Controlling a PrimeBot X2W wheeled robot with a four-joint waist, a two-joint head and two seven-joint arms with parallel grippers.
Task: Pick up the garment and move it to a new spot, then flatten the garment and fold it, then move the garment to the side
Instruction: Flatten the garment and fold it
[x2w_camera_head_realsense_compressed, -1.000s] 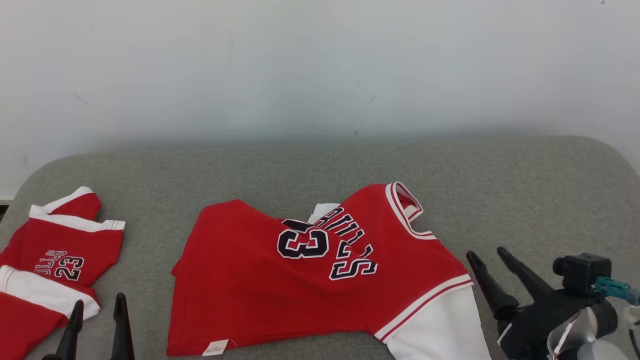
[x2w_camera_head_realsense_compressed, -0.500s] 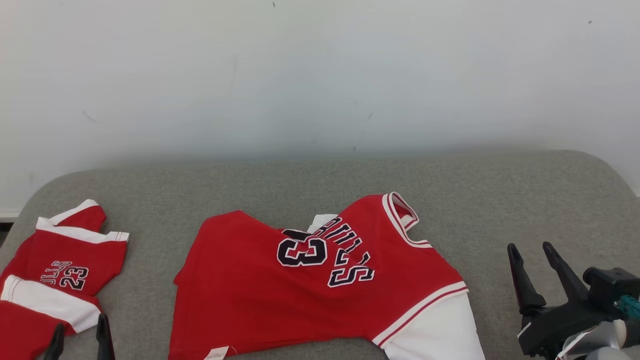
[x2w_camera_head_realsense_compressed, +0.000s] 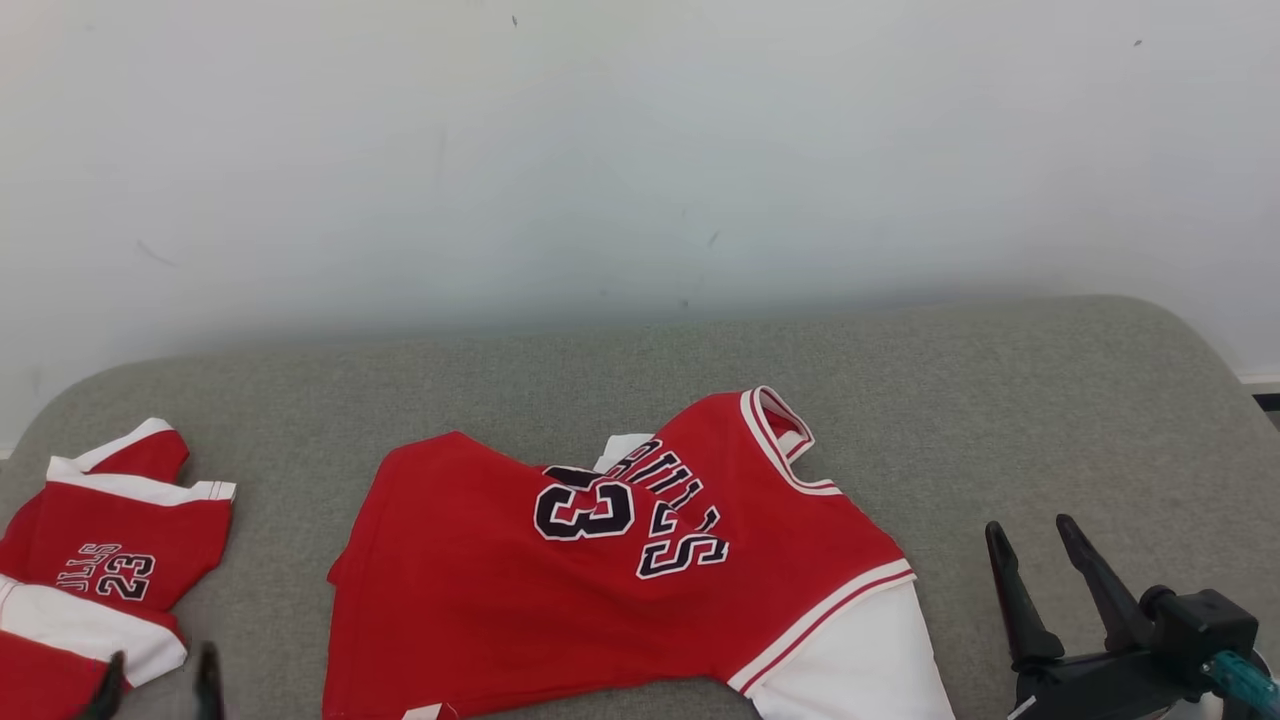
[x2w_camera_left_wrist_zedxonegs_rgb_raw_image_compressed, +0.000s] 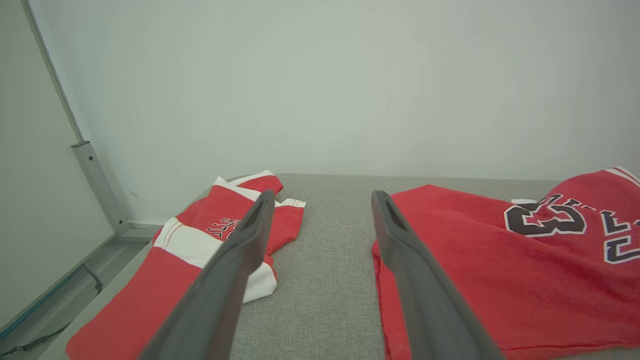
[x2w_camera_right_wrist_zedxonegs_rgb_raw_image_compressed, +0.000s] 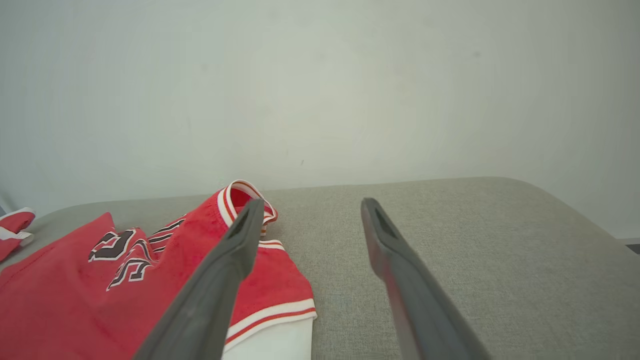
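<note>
While both pincers hang empty, the head view shows the red jersey (x2w_camera_head_realsense_compressed: 620, 570) lying in the middle of the grey worktop (x2w_camera_head_realsense_compressed: 600, 390), rumpled across its number. Its long axis runs from the hem (x2w_camera_head_realsense_compressed: 345, 640) at the near left to the collar (x2w_camera_head_realsense_compressed: 775, 430) at the far right, with a white sleeve (x2w_camera_head_realsense_compressed: 850, 670) at the near right edge. The left pincer (x2w_camera_head_realsense_compressed: 157, 685) sits low at the left, by a second red garment (x2w_camera_head_realsense_compressed: 110, 560) that lies well apart from the jersey. The right pincer (x2w_camera_head_realsense_compressed: 1030, 530) stands spread wide, just beside the sleeve, not touching it.

From the left wrist view, the left pincer (x2w_camera_left_wrist_zedxonegs_rgb_raw_image_compressed: 324, 196) is fully spread with bare worktop between its fingers. The jersey's hem side (x2w_camera_left_wrist_zedxonegs_rgb_raw_image_compressed: 475, 265) lies just to its right.

From the right wrist view, the right pincer (x2w_camera_right_wrist_zedxonegs_rgb_raw_image_compressed: 311, 203) gapes equally wide and grips nothing, pointing past the collar (x2w_camera_right_wrist_zedxonegs_rgb_raw_image_compressed: 240, 197).

Flattening looks like the step in hand. It would go best with the left pincer taking the hem and the right taking the shoulder, each pinching both layers. Pulling apart along the long axis, low over the worktop, should draw the crease out of the number.
</note>
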